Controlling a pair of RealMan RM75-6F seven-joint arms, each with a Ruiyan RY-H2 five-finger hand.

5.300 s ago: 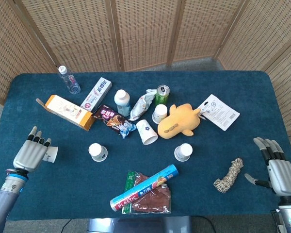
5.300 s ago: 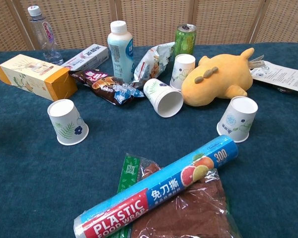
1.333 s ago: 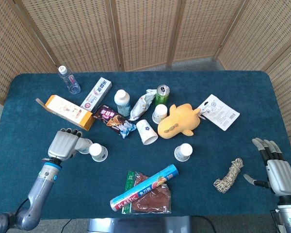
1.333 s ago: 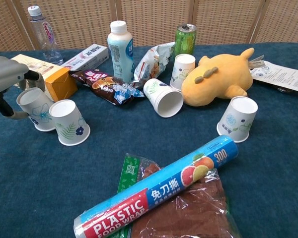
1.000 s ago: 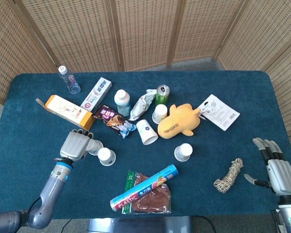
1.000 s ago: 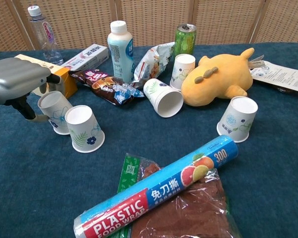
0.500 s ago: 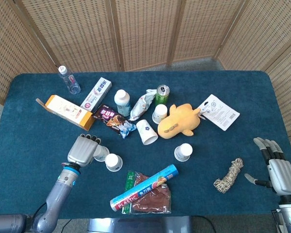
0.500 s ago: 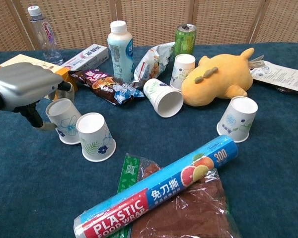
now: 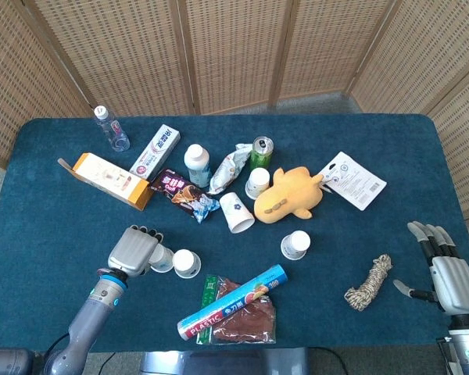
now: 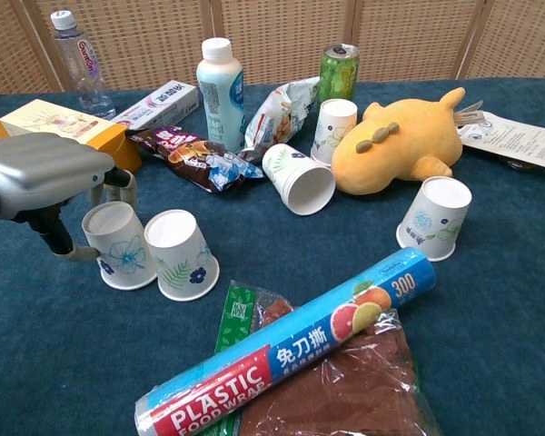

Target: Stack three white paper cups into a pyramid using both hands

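Left hand (image 10: 38, 173) curls round an upside-down paper cup (image 10: 116, 245) touching a 2nd cup (image 10: 183, 254) on its right, 3rd cup (image 10: 435, 218) well right; right hand (image 9: 451, 277) spread, empty; cups prob. light, thin, crushable — grip sidewalls softly.

1. The blue roll of cling film (image 10: 291, 354) carries "PLASTIC" in white on red, with "FOOD WRAP" in smaller letters beneath.
2. Further along the same roll stand the Chinese characters "免刀撕" in white.
3. Near its right end the number "300" is printed; the small line under it is too fine to read.
4. The print on the clear water bottle (image 10: 77, 59), the toothpaste box (image 10: 156, 104) and the white tag (image 10: 518, 138) is too small to make out.
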